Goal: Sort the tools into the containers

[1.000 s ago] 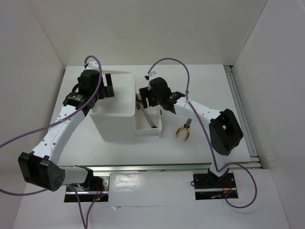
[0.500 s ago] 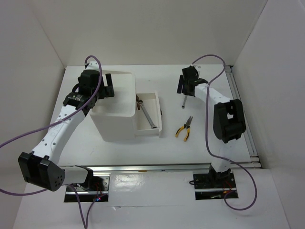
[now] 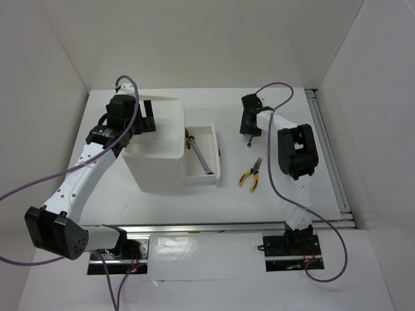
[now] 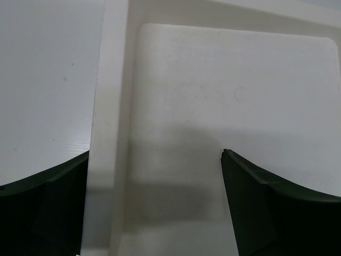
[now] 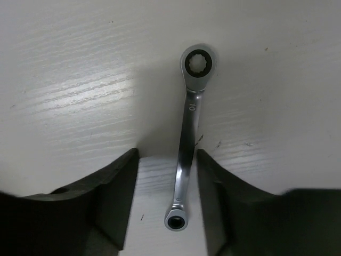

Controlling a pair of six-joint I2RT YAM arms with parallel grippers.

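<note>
Fingers (image 5: 114,197) of the right gripper (image 5: 168,154) straddle the silver ratchet wrench (image 5: 187,133). They're parted, with a gap showing on one side and nothing clamped. The wrench lies flat on the white table (image 5: 64,80), well apart from the white box (image 3: 155,162). Left gripper (image 4: 155,153) is spread wide, holding nothing, above the box's recessed top tray (image 4: 234,69). Yellow-handled pliers (image 3: 250,175) lie near the pulled-out drawer (image 3: 211,133), and one slim tool (image 3: 202,161) rests inside it.

Left arm (image 3: 83,173) and right arm (image 3: 301,204) have white links, the left dotted with small holes, bulky black joint housings (image 3: 57,234), dark gripper fingers (image 5: 114,202), and looping purple cables (image 3: 275,85).
</note>
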